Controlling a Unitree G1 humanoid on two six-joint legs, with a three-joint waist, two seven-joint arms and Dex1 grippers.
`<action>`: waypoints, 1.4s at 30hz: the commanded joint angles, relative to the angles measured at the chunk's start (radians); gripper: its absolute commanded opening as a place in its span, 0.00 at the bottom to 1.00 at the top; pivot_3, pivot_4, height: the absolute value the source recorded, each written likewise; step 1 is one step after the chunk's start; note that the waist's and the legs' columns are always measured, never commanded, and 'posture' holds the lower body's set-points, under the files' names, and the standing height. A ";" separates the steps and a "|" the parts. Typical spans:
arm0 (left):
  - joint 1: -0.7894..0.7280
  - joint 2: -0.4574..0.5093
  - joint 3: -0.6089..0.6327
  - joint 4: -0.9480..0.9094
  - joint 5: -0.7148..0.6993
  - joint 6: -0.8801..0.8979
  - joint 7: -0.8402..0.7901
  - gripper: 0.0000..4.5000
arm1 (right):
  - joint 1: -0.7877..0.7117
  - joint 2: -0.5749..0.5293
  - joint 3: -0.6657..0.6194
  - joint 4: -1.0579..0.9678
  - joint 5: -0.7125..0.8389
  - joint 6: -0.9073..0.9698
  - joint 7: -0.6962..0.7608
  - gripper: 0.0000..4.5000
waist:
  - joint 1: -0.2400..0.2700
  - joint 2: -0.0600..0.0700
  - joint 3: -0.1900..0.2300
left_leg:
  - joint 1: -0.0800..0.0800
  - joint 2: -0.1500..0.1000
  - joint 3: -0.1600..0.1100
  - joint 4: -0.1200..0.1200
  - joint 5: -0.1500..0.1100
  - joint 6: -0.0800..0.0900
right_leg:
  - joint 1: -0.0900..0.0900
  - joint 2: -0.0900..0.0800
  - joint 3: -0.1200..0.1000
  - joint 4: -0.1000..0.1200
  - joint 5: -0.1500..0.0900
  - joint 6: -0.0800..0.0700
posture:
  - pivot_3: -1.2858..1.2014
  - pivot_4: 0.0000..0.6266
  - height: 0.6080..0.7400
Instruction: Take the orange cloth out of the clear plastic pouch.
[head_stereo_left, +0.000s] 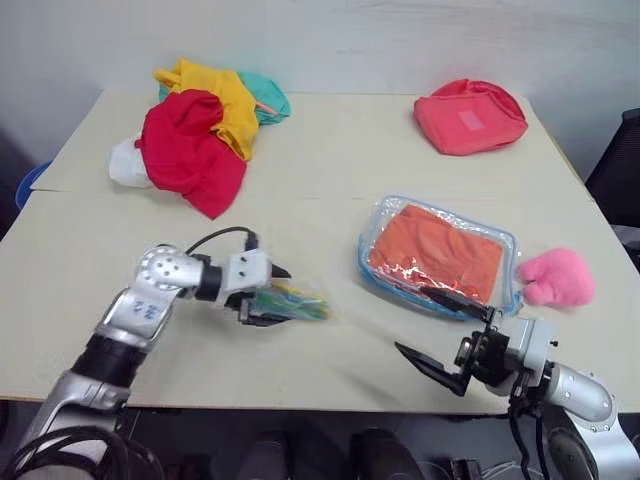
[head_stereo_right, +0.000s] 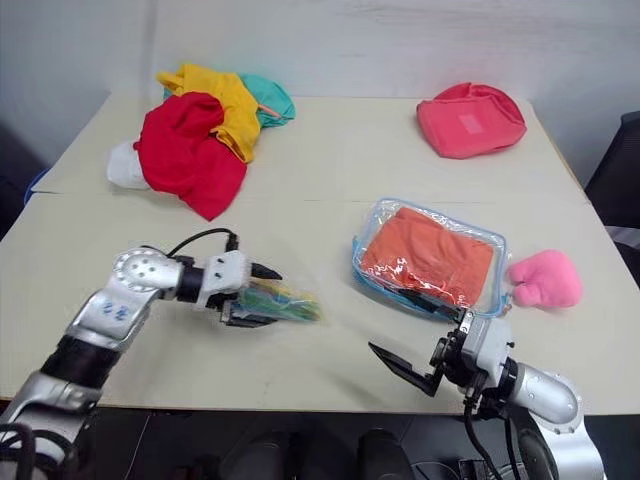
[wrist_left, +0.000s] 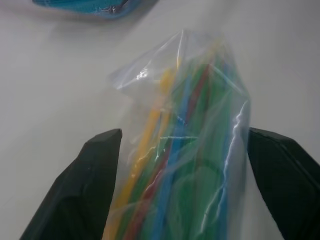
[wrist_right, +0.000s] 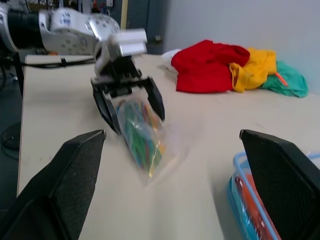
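Left gripper (head_stereo_left: 283, 297) sits over the small clear bag of coloured sticks (head_stereo_left: 295, 301), one finger on each side of it, jaws standing partly open. From the left wrist view the plastic looks to be touching both fingers, but I can't tell if it's actually pinched or just straddled. That bag isn't part of the job, so my guess is it should just be kept out of the way.

Moving right across the table (head_stereo_left: 330, 190): the clear plastic pouch (head_stereo_left: 385, 215) lies flat near the front edge, and the orange cloth (head_stereo_left: 435, 250) is inside it, folded, filling most of the pouch. Right gripper (head_stereo_left: 447, 335) hovers just in front of the pouch's near edge, jaws spread wide, holding nothing. A pink soft thing (head_stereo_left: 557, 276) sits just beside the pouch on the far right.

To do this step well, I'd say one gripper needs to pin the pouch's edging so it doesn't slide, while the other goes in through the opening and pinches fabric only, not plastic. Which side is open, I can't make out, so worth checking first. Pull low and slow or the whole pouch comes along.
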 joint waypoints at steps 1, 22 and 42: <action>-0.027 -0.016 0.004 0.065 0.057 -0.096 0.039 0.65 | -0.005 -0.008 -0.015 -0.043 0.019 0.014 -0.013 1.00 | 0.000 0.000 0.000 | 0.000 0.000 0.000 0.000 0.000 0.000 | 0.000 0.000 0.000 0.000 0.000 0.000 | 0.52 0.24 1.00; 0.288 0.106 0.795 0.130 -0.151 0.247 0.606 0.28 | -0.286 -0.010 0.154 0.125 -0.174 0.105 -0.029 1.00 | 0.035 -0.005 0.002 | -0.001 -0.003 -0.007 0.003 -0.001 0.001 | -0.005 -0.007 -0.005 0.006 0.000 0.000 | 0.52 0.24 1.00; 0.471 0.156 0.418 -0.364 -0.452 0.000 -0.281 1.00 | -0.160 -0.143 0.087 0.027 -0.584 0.413 -0.352 1.00 | -0.002 -0.001 0.003 | -0.002 -0.002 -0.005 -0.001 0.001 -0.002 | -0.003 -0.004 -0.006 -0.001 0.000 0.000 | 0.52 0.24 1.00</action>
